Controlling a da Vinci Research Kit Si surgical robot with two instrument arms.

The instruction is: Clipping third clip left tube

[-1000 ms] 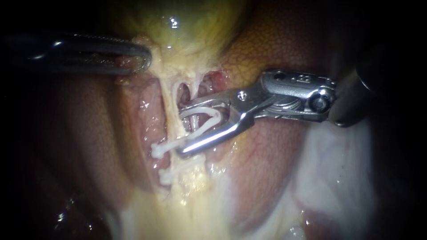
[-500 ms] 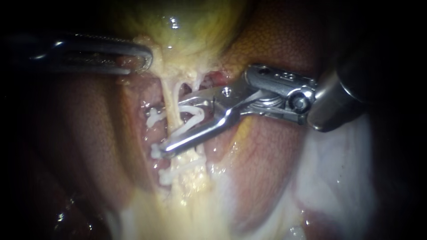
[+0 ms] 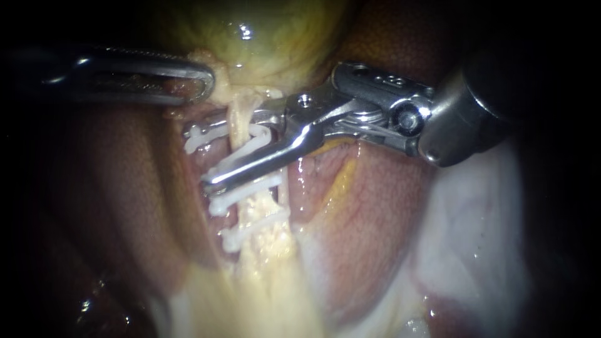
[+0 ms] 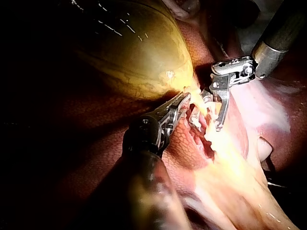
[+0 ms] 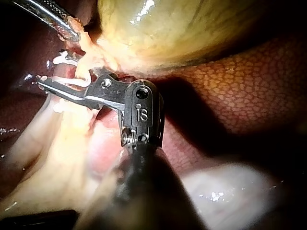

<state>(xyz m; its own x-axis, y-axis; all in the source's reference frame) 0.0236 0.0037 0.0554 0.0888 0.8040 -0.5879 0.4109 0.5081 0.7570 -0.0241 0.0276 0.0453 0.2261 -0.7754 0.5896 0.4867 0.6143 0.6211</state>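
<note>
Scene: Two instruments meet just below the gallbladder [image 3: 250,37], where a pale strand runs down over the liver [image 5: 230,96].
Left instrument [image 3: 199,80]: Its jaws are closed on a tag of neck tissue [image 3: 205,59] at the gallbladder's lower end, and by the look of it this holds the strand taut.
Right instrument [image 3: 230,151]: Its jaws stand wide apart and carry the white third clip [image 3: 199,134] between them. They grip nothing else.
Left tube [image 3: 240,122]: It passes between the clip's open legs, just below the left instrument's hold and just above the two seated clips [image 3: 244,195].
Stage, as I judge it: The clip sits astride the tube but is not yet squeezed.
Risk, crowding: The lower jaw lies just beside the upper seated clip, so closing here may knock or overlap it.
Risk, short bite: It is hard to see whether the clip's far ends fully clear the tube. If they do not, the latch could catch tissue and fail to lock.
Risk, stray tissue: Fatty shreds hang near the jaws and could be trapped in the clip.
Risk, traction: A hard pull from the left while the right jaws close could tear the thin tube.
</note>
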